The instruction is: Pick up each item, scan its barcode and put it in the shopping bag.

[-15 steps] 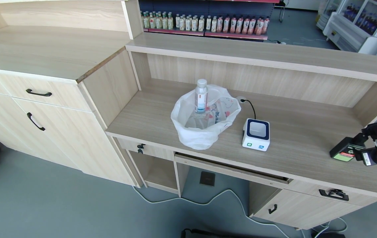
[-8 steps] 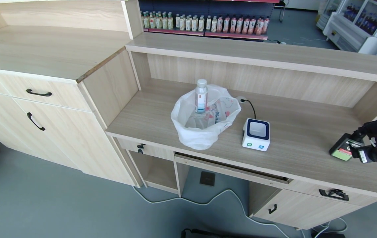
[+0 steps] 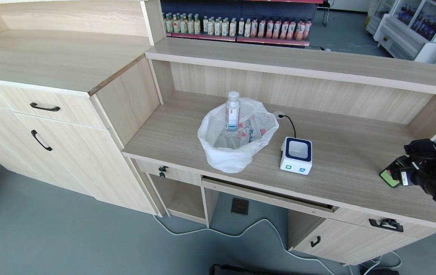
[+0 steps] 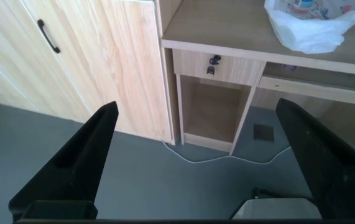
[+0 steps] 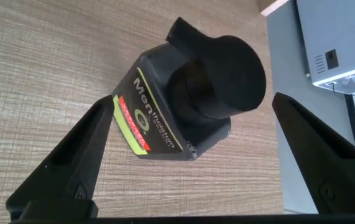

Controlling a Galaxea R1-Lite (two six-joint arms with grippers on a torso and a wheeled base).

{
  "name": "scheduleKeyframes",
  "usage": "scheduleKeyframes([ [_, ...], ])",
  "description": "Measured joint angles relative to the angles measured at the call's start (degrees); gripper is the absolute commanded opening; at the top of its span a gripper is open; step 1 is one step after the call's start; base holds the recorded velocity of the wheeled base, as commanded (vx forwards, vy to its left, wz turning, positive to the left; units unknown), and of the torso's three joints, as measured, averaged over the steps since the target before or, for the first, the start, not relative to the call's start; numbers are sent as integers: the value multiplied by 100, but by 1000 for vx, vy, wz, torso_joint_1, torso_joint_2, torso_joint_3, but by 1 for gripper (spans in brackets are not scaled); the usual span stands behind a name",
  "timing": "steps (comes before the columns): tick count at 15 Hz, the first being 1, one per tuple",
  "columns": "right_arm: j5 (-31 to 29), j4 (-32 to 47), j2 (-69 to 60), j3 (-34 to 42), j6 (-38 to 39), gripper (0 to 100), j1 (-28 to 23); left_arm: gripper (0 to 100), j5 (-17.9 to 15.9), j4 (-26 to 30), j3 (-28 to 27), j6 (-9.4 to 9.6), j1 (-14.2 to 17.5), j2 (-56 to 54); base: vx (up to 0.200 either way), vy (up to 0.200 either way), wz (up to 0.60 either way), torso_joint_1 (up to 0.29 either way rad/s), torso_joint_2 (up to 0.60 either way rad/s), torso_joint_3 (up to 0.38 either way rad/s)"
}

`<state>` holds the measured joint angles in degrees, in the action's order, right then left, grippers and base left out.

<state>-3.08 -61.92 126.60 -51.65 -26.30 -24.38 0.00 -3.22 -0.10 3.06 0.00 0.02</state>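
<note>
A black container (image 3: 389, 175) with a green and red label and a black cap (image 5: 224, 78) lies on its side on the wooden counter (image 3: 347, 152) near the right end. My right gripper (image 3: 404, 171) (image 5: 193, 99) is open just above it, one finger on each side, neither touching it. The white shopping bag (image 3: 237, 147) (image 4: 308, 28) stands open at the counter's middle with a clear bottle (image 3: 233, 110) upright in it. The white and blue scanner (image 3: 296, 154) sits to the right of the bag. My left gripper (image 4: 196, 109) hangs open over the grey floor, holding nothing.
A black cable (image 3: 289, 122) runs from the scanner to the back wall. A raised ledge (image 3: 302, 63) overhangs the counter's rear. A taller cabinet (image 3: 49, 110) with drawer handles stands to the left. Bare counter lies between scanner and container.
My right gripper has come down and forward over the black container, hiding more of it. The bag, bottle and scanner have not moved.
</note>
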Motion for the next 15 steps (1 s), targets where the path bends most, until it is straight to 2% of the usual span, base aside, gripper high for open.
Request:
scheduleKeyframes([
  [9,0,-21,190,26,79,100,101,100,0,0,0,2,0,0,0,0,0,0,0,0],
  [15,0,-2,428,-289,213,100,247,100,0,0,0,2,0,0,0,0,0,0,0,0],
])
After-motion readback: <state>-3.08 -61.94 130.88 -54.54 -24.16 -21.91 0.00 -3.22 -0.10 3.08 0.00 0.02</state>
